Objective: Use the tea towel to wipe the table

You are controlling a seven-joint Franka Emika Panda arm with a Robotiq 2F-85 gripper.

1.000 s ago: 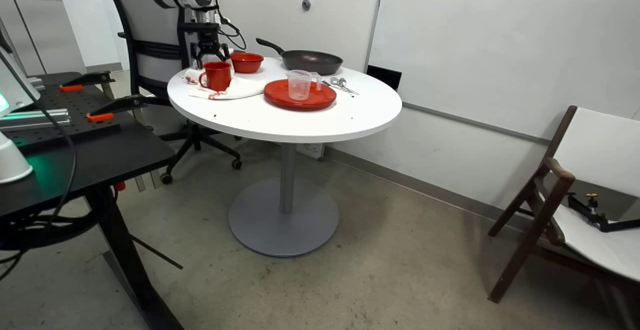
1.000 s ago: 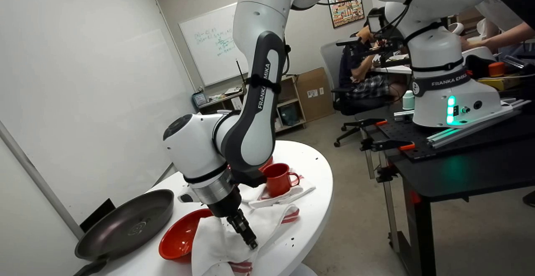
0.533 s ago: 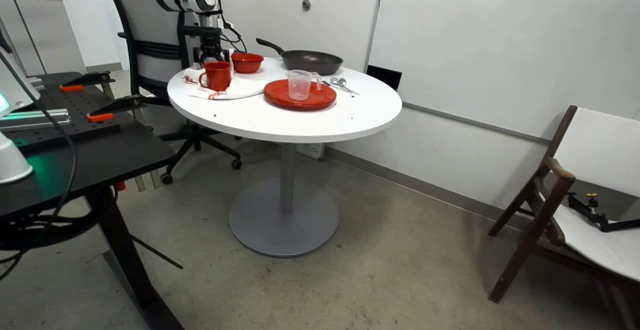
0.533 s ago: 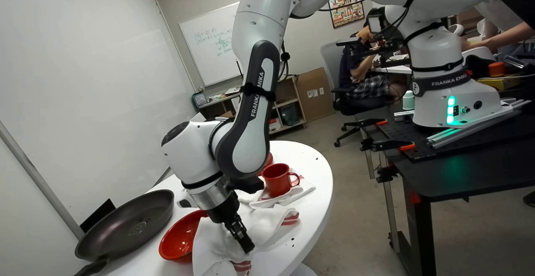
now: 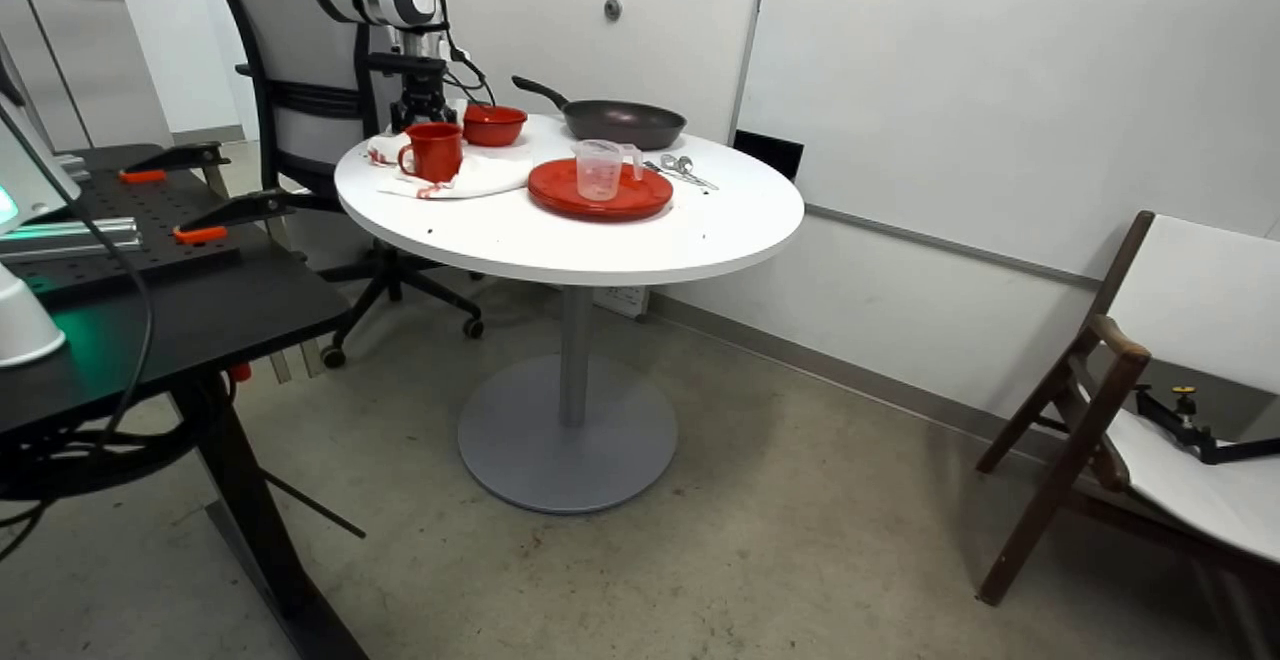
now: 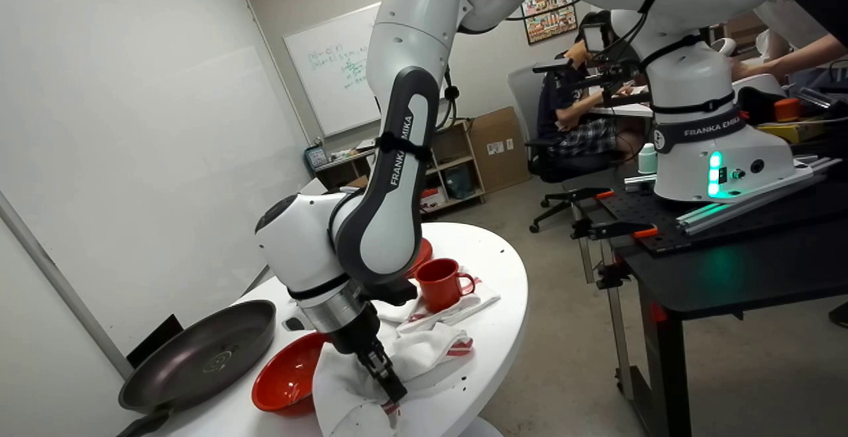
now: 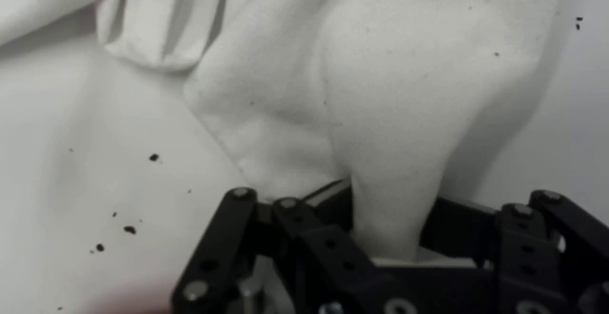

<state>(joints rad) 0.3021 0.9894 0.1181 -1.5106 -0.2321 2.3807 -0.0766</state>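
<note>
While the fingers (image 7: 459, 228) clench the tea towel (image 7: 399, 90) on the bench (image 5: 600, 252), beside the red bowl (image 6: 288, 379), a clear measuring cup (image 5: 598, 172) upon red plates (image 5: 553, 192) shows in an exterior view alone.

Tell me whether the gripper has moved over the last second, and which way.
Yes, slightly: in both exterior views the gripper sits lower in the picture than a second ago, judged against the red mug, which has not shifted.
</note>
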